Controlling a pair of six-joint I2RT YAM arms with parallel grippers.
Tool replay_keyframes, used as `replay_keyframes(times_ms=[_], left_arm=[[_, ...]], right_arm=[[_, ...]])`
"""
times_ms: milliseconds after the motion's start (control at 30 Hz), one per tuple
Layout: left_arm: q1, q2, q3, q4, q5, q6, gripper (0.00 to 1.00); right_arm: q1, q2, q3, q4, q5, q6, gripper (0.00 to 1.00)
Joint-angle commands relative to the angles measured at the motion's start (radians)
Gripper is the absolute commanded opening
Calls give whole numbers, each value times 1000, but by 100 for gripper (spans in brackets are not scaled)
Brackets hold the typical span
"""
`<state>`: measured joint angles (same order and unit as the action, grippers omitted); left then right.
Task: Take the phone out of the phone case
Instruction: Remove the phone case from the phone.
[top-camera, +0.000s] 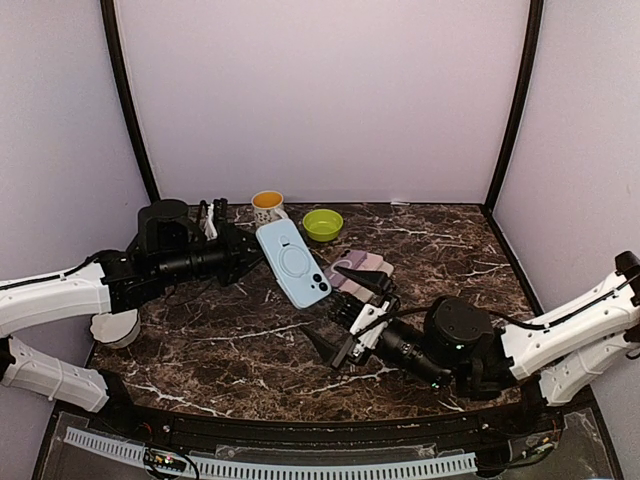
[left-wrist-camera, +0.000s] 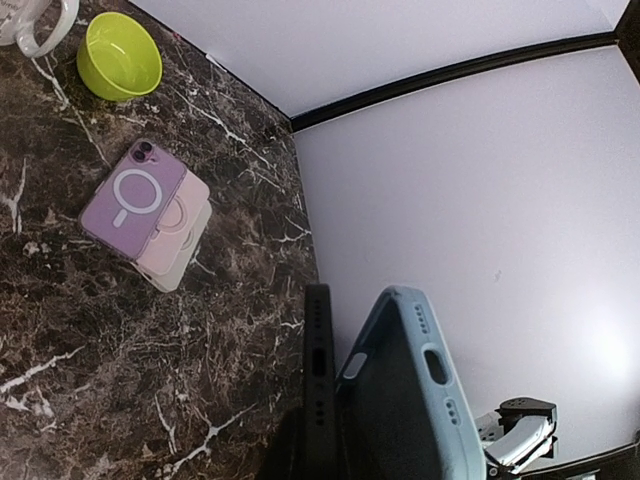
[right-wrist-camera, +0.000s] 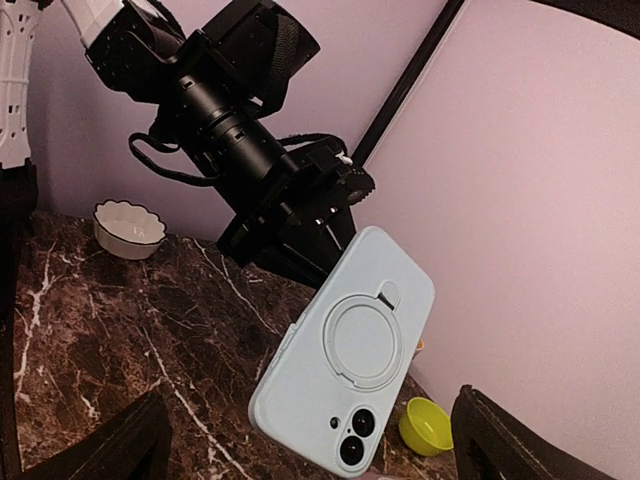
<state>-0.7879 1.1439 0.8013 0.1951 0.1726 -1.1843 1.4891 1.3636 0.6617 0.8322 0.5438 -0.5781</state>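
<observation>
The left end effector (top-camera: 247, 258) is closed on the blue phone case (top-camera: 292, 262) and holds it tilted above the desk (top-camera: 200, 345), just beside the green bowl (top-camera: 322, 223). The phone (right-wrist-camera: 352, 440) is inside. The right end effector (top-camera: 345, 310), on the near side of the bowl, is wide open.

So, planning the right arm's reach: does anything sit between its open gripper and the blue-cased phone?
Nothing visible. The right gripper faces the phone directly; the left gripper holds it aloft, and the purple cases lie aside.
</observation>
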Motion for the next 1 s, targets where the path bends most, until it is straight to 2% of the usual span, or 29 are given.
replay_keyframes(times_ms=[0,133,267,433,667,833,967], left_arm=[[4,-26,35,143,-5,145,0],[5,-45,12,222,13,269,0],[5,-54,31,212,68,444,0],[4,-58,106,69,159,688,0],[5,-79,118,-5,280,873,0],[5,-75,146,-83,340,959,0],[4,-74,163,-148,329,1006,0]], right_arm=[[11,-81,71,-259,-79,248,99],[11,-85,194,-502,-118,381,99],[11,-76,312,-675,-112,487,99],[11,-158,344,-823,-232,422,99],[-19,-258,425,-1049,-314,271,98],[-113,-226,548,-1195,-464,248,99],[-174,-160,633,-1300,-565,198,99]])
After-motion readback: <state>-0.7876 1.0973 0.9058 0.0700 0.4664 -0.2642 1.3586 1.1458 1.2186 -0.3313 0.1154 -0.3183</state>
